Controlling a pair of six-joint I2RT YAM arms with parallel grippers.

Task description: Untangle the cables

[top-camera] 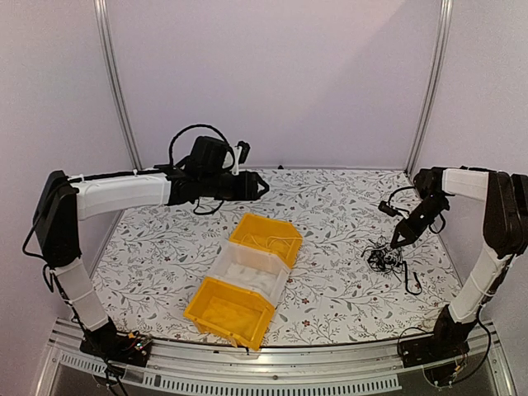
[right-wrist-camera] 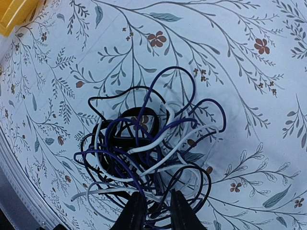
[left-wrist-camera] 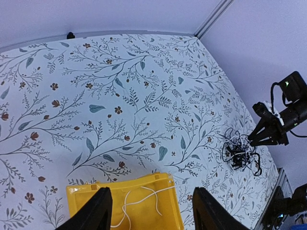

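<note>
The cables point(top-camera: 384, 257) lie as one tangled bunch of black, dark blue and white wires on the right side of the table, filling the right wrist view point(right-wrist-camera: 144, 143) and showing far off in the left wrist view point(left-wrist-camera: 240, 153). My right gripper point(right-wrist-camera: 157, 211) is down on the bunch's right edge point(top-camera: 398, 243). Its jaws stand narrowly apart with a few strands running between them, and the bunch rests on the table. A single thin white cable point(left-wrist-camera: 139, 201) lies in the far yellow bin point(top-camera: 266, 239). My left gripper point(left-wrist-camera: 151, 211) hangs wide open above that bin point(top-camera: 262, 186), holding nothing.
Three bins sit in a diagonal row mid-table: the far yellow one, a clear one point(top-camera: 252, 272) and a near yellow one point(top-camera: 229, 312). A loose black cable point(top-camera: 412, 285) lies just right of the bunch. The table's right edge point(left-wrist-camera: 280, 167) is close to the tangle.
</note>
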